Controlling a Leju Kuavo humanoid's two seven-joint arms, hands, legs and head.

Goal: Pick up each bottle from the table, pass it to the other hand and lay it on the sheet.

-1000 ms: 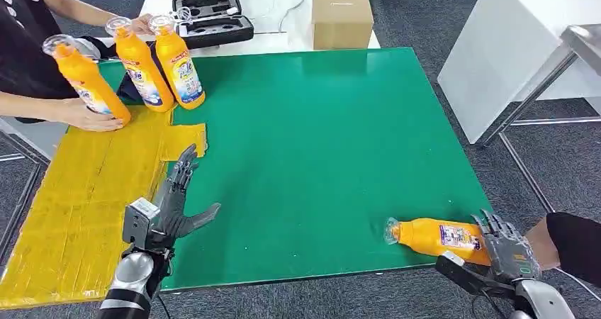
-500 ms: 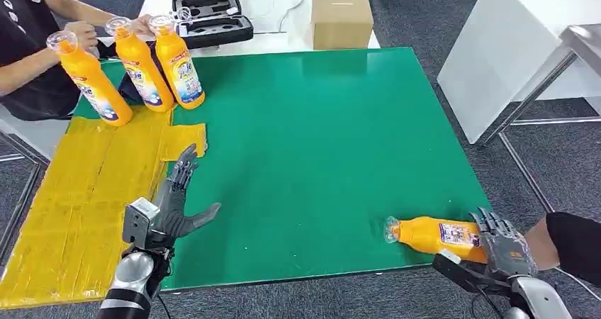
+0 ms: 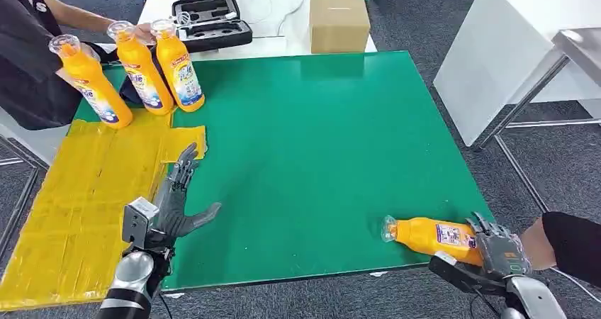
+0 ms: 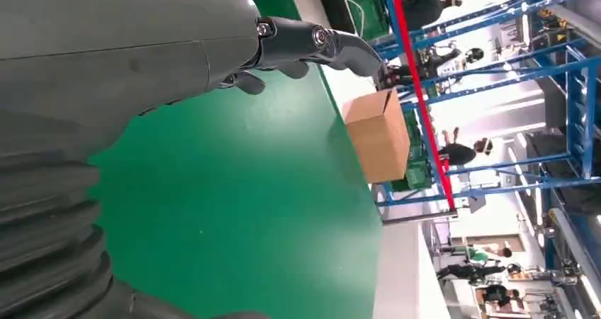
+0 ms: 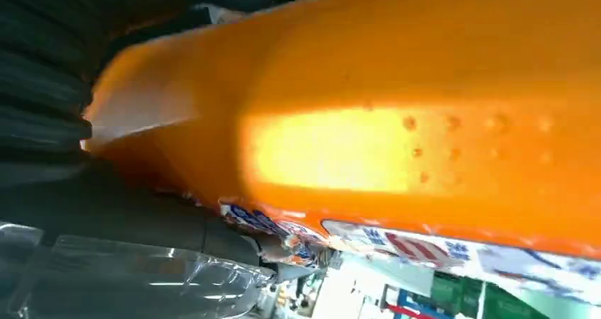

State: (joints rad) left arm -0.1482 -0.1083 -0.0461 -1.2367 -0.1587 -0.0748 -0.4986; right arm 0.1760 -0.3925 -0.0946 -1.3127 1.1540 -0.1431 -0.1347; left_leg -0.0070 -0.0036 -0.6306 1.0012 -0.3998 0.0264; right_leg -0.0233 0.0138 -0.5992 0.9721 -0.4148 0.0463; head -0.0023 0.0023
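An orange bottle (image 3: 425, 235) lies on its side at the green mat's (image 3: 319, 142) front right edge, cap end pointing left. My right hand (image 3: 500, 252) holds its base, fingers over the top and thumb along the near side; the bottle (image 5: 397, 120) sits right against the hand in the right wrist view. My left hand (image 3: 173, 202) hovers open with spread fingers (image 4: 312, 42) over the mat's left part, beside the yellow sheet (image 3: 78, 205). Three more orange bottles (image 3: 142, 71) stand upright at the sheet's far end.
A person sits behind the standing bottles at the far left. Another person's black sleeve (image 3: 574, 244) reaches in just behind my right hand. A cardboard box (image 3: 339, 21) and an open black case (image 3: 211, 18) lie beyond the mat. A white table (image 3: 510, 42) stands to the right.
The person at the far left set the tilted bottle upright beside the other two and drew their hand back. The camera tilted slightly. Both my hands stay about where they were.
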